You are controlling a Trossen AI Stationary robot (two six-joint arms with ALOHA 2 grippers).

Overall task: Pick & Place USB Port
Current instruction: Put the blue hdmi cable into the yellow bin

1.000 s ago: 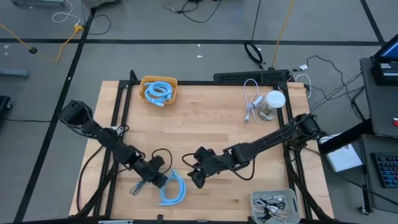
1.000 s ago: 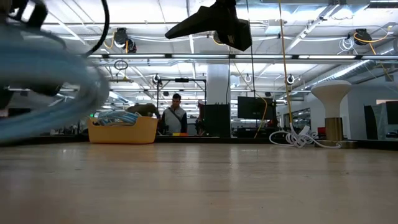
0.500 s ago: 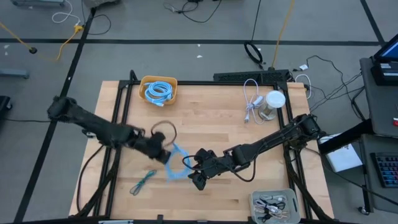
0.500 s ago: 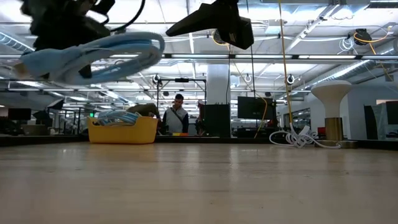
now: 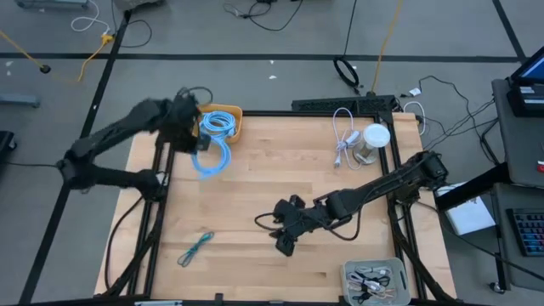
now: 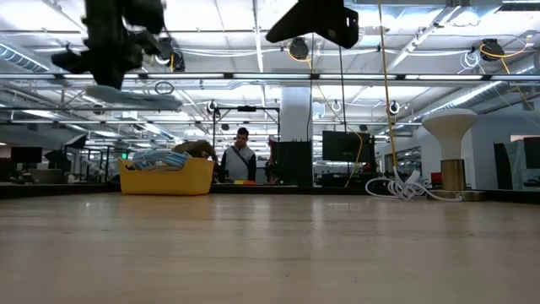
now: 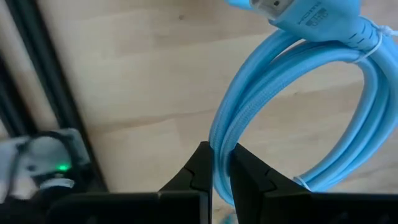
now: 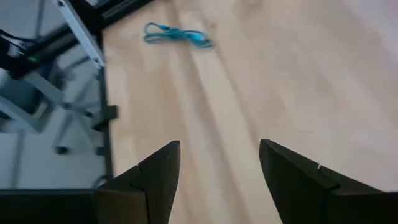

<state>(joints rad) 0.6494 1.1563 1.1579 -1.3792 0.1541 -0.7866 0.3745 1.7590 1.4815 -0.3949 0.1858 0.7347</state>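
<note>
Cable [image 5: 211,157], the coiled blue USB one, is hanging from the left gripper [image 5: 189,127] at the far left of the table [image 5: 289,178], just beside the yellow bin [image 5: 219,124] that already holds a similar coil. The right gripper [image 5: 285,238] is high over the near middle, and a small teal cable [image 5: 196,247] is lying at the near left.

At table height, the left gripper [image 6: 114,34] is hanging high above the bin [image 6: 167,176]; a person [image 6: 238,159] is standing far behind.

At the left wrist, the fingers [image 7: 200,168] are pinching tight on one strand of the coil [image 7: 292,112]. I'd say carrying it squarely over the bin before letting go matters, since the loop dangles off-centre.

At the right wrist, the fingers [image 8: 158,171] are about half open with nothing between them.

The bin's rim is not visible from the left wrist.
</note>
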